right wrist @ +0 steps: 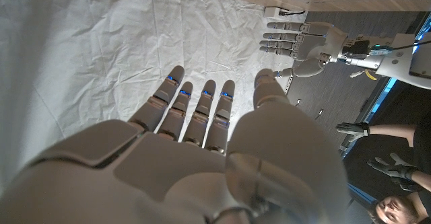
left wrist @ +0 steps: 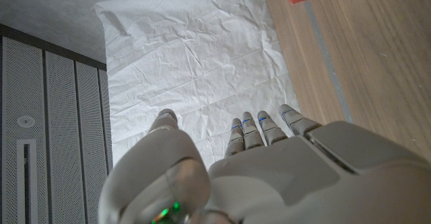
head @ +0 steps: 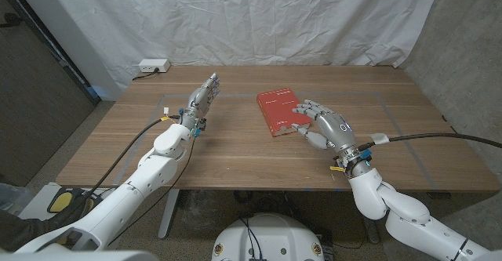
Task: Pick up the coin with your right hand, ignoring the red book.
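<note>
Your right hand (head: pixel 323 126) sits nearest, fingers (head: pixel 302 114) apart and holding nothing, their tips at the near right corner of the red book (head: pixel 278 111). I can't make out the coin anywhere on the desk (head: pixel 235 147); it may lie under that hand. Farther left, your left hand (head: pixel 201 100) stands upright, fingers straight and empty, well apart from the book.

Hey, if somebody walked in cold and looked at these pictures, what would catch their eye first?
The red book, the one bright thing on the wooden table, lies right of centre. The right hand hovers at its near right corner, fingers spread and overlapping the cover. The left hand stands open, fingers straight, on the table's left side.
</note>
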